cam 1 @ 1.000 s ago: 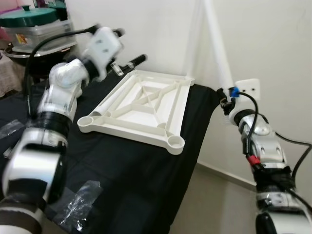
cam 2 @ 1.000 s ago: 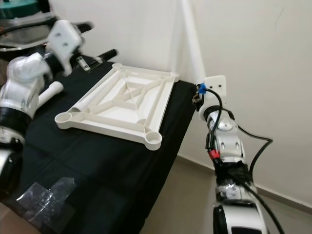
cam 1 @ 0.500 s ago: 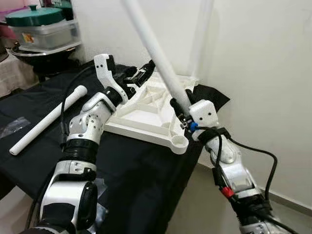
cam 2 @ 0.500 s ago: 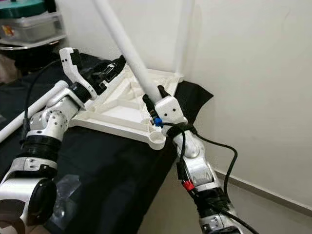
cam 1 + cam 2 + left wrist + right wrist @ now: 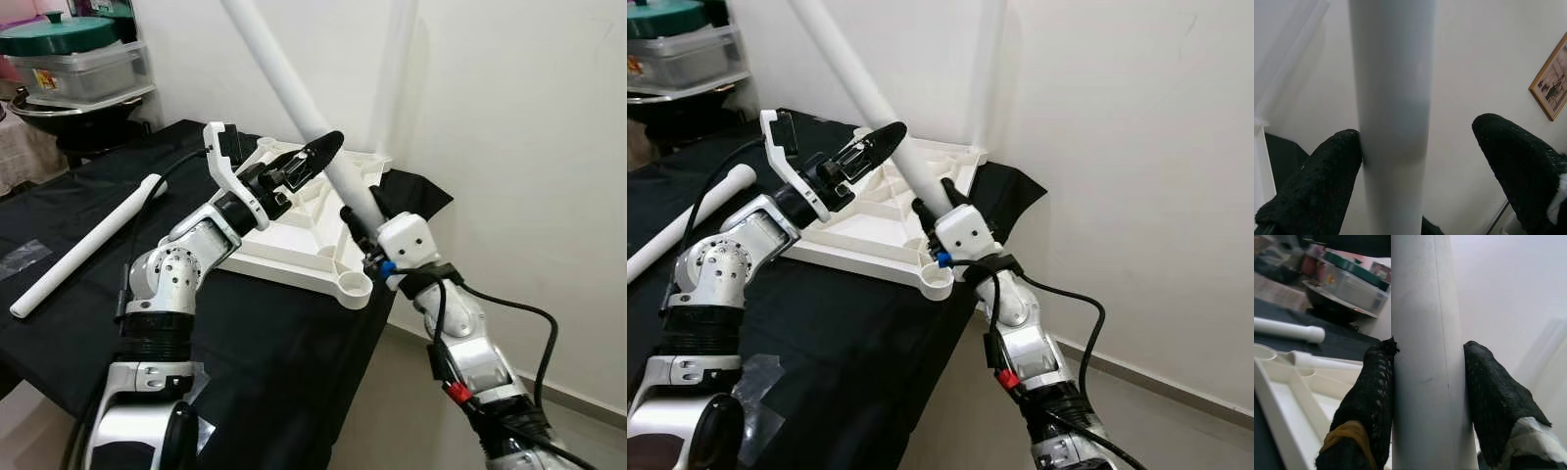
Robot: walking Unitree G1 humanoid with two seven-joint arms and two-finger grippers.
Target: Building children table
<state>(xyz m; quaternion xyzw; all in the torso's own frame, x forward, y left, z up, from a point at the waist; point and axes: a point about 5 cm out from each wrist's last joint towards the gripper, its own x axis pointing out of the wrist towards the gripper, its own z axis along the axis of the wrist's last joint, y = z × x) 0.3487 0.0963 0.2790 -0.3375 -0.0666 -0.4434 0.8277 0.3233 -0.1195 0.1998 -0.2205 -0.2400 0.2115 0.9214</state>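
Leg over the corner socket.
My right gripper (image 5: 1427, 382) clamps the white table leg (image 5: 294, 98), slanting up-left; left gripper (image 5: 1420, 161) gapes around it (one finger touching), above the upturned tabletop (image 5: 284, 220).

Before me stands a table draped in black cloth (image 5: 284, 343). On it the white tabletop frame (image 5: 294, 245) lies upside down at the corner by the wall. A loose white leg (image 5: 83, 245) lies left of the frame, clear plastic wrap (image 5: 22, 257) farther left.
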